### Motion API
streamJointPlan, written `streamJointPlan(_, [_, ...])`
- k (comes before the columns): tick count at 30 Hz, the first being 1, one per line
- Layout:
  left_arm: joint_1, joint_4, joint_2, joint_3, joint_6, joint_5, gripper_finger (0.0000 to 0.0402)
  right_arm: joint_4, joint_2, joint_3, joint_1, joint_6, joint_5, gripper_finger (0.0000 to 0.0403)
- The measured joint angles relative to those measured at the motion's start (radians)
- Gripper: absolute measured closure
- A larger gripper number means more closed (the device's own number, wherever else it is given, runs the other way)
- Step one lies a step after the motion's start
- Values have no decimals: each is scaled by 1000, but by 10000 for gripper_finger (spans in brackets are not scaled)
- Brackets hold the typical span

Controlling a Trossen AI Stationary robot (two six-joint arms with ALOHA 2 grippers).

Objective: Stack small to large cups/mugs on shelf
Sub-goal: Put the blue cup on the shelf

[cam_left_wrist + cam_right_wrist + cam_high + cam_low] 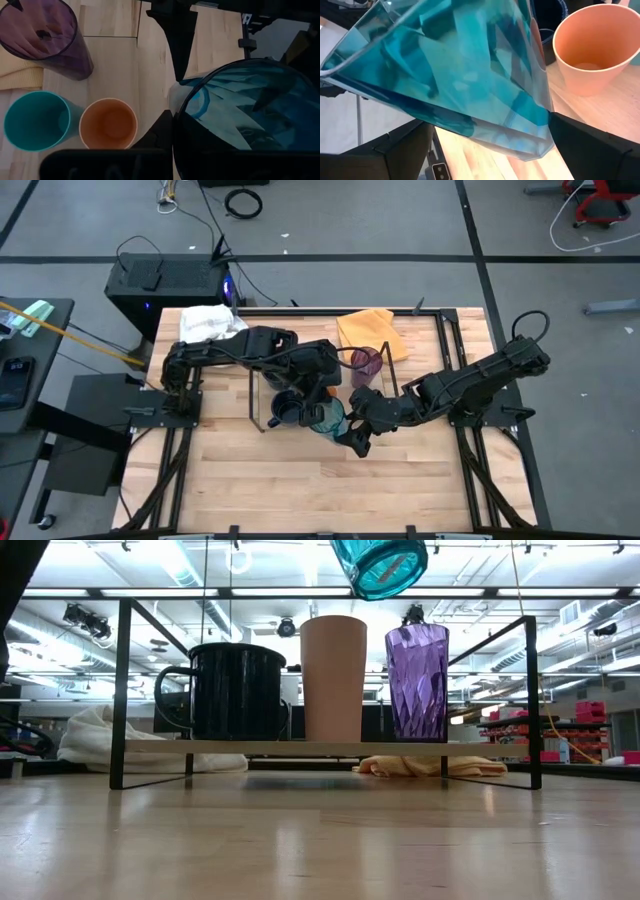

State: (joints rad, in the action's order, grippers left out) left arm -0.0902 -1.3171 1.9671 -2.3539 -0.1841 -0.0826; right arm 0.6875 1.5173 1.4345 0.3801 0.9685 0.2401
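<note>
Left tool (pixel 172 125) pinches the patterned teal tumbler (pixel 240 110) by its rim — light, slick, faceted; right tool (pixel 360 438) spread alongside.

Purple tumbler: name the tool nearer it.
Left. The left tool sits just beside the purple tumbler; the right tool sits farther toward the table's front.

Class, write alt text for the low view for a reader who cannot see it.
A faceted teal tumbler hangs tilted in the air above a low wooden shelf with black wire rails. On the shelf stand a dark handled mug, a peach cup and a purple tumbler.
</note>
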Motion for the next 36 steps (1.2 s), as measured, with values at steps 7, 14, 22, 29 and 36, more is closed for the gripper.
streamJointPlan(7, [0,-1,0,0,-3,0,390,-1,0,0,6,-12,20,5])
streamJointPlan(14, [5,-2,0,0,-7,-1,390,-1,0,-1,6,-30,24,4])
streamJointPlan(22, [4,-2,-1,0,-6,-1,390,-4,0,-1,6,-29,24,4])
streamJointPlan(29, [4,-2,-2,0,-6,-1,389,-4,0,-1,6,-28,27,6])
streamJointPlan(36, [4,-2,-2,0,-5,-1,389,-5,0,-1,6,-27,26,4])
